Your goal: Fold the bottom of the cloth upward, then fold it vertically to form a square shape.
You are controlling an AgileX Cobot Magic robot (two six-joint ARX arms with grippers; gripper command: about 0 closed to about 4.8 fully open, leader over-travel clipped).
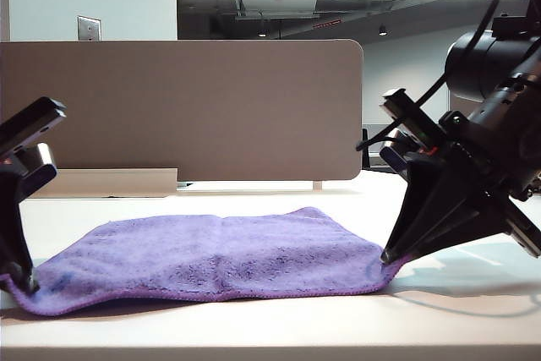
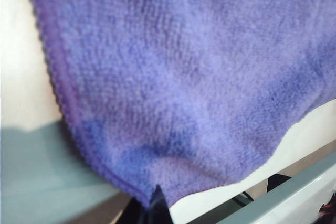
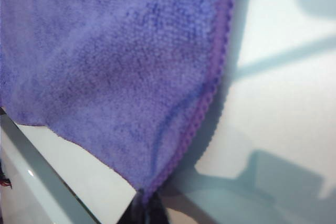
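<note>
We find the cloth (image 1: 211, 255) flat on the table (image 1: 270, 327), the left gripper (image 1: 28, 283) and right gripper (image 1: 390, 255) each clamped on a near corner. First fold begins; next, lift both corners evenly and carry them away.

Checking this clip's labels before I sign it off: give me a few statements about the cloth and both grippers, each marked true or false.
1. The left gripper is shut on the cloth's near left corner. True.
2. The right gripper hangs open above the cloth. False: it is shut on the near right corner, down at the table.
3. The cloth is already folded into a square. False: it lies spread out as a wide rectangle, no fold made.
4. The cloth is purple with a stitched hem. True.
5. Both grippers hold the same corner. False: they hold opposite ends of the near edge.
</note>
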